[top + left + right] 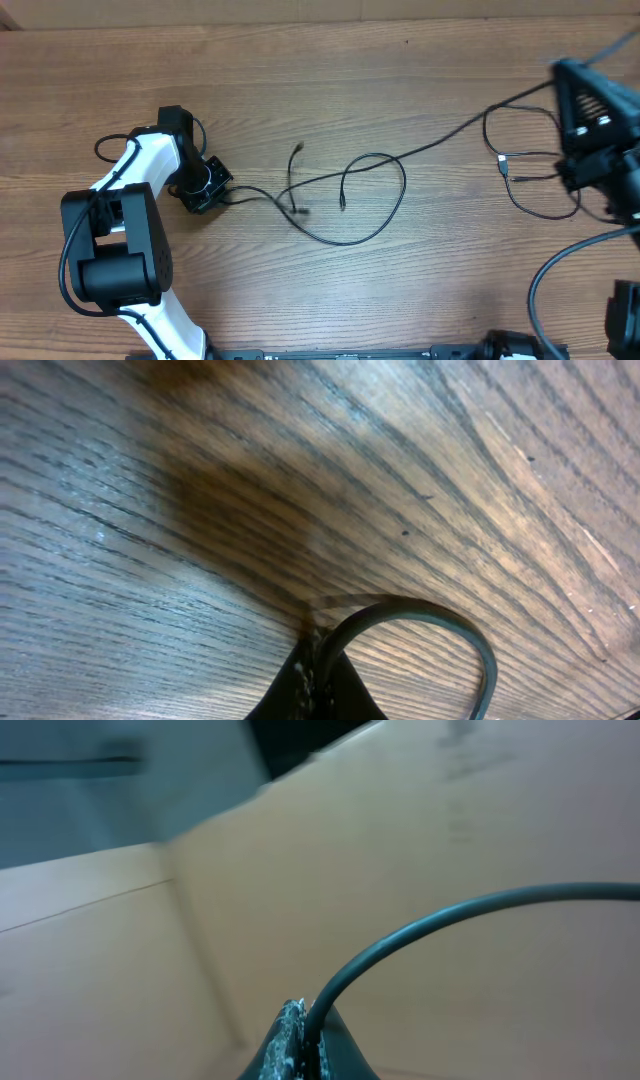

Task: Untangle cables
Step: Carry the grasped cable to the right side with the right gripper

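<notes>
The cables lie strung across the wooden worktop between the two arms, and the step in hand looks like drawing them out from both ends to open the tangle. The left arm is low on the worktop at the left, and its wrist view shows the left jaws closed tight on a black strand that arcs away just above the wood. The right arm is raised at the far right and blurred in the overhead view. Its wrist view shows the right jaws pinched shut on another stretch of cable, which curves up and off to the right, well clear of the worktop. Between them the cord forms a wide loop in the middle, with strands crossing at a small snarl just left of it. One silver-tipped plug lies above that crossing and a second plug sits inside the loop. A further loop with a third plug lies close under the right arm. The untangling seems only partly done, since the strands still cross. The next move likely calls for the arms to draw apart gently, or for one end to be let go and a plug threaded back out through the crossing, since pulling hard could cinch the snarl tighter
</notes>
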